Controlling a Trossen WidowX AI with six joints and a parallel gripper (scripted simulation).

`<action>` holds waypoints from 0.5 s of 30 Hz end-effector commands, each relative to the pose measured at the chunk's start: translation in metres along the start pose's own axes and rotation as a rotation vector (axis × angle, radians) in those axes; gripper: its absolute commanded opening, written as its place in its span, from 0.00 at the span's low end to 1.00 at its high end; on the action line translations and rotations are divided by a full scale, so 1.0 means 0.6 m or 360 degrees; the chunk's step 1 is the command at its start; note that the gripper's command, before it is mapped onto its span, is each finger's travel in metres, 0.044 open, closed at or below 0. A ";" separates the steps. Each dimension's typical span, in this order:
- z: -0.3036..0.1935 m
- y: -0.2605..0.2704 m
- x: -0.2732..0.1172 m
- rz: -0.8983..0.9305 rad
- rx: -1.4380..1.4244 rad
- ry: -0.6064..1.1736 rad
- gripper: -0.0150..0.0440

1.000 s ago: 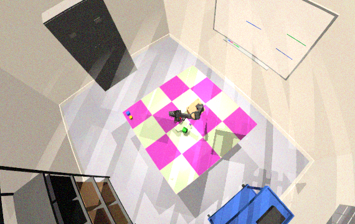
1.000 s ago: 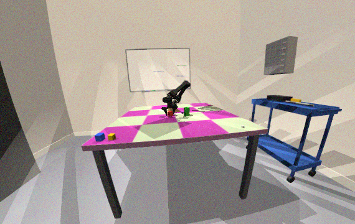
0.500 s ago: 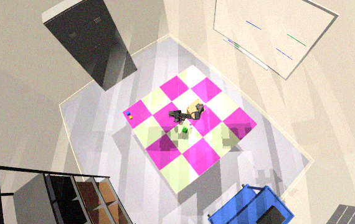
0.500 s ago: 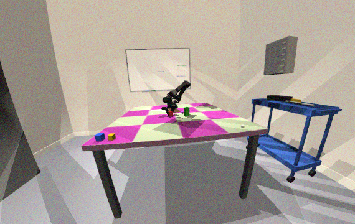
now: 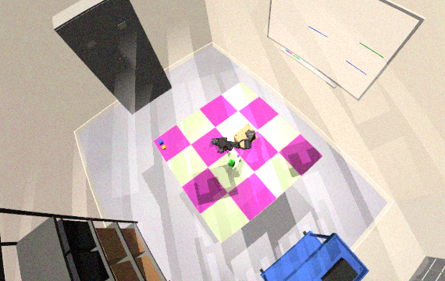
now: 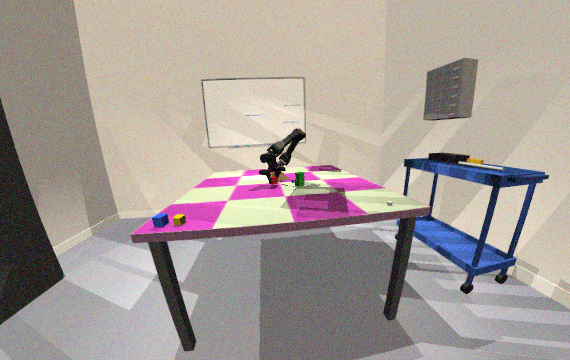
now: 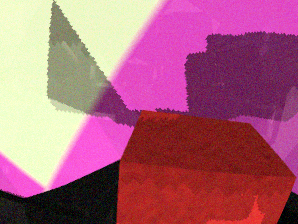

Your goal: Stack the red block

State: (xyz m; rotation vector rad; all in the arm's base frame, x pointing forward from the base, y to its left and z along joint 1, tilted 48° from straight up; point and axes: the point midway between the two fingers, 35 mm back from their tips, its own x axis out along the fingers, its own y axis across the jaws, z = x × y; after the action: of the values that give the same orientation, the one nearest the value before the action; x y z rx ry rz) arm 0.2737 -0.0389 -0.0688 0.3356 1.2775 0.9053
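The gripper (image 6: 272,177) is clamping the red block (image 7: 200,189) between its fingers, low over the checkered table (image 6: 265,210). The green tower (image 6: 299,178) is standing just beside it, apart. The blue cart (image 6: 475,172) is carrying a black tray on top.

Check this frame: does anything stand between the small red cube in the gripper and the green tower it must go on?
Nothing visible does. The gripper is shut on the small red cube, and the green tower stands just beside it on the checkered table. The blue and yellow cubes lie far off at the table's corner.
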 end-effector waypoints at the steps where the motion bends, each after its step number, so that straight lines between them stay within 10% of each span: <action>1: 0.004 -0.004 -0.039 -0.0023 -0.0019 -0.0011 0.25; 15: 0.003 -0.003 -0.143 -0.0026 -0.0018 -0.0008 0.25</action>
State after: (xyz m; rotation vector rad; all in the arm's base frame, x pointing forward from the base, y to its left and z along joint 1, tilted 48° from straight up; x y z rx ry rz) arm 0.2741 -0.0892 -0.0240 0.3315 1.2731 0.8985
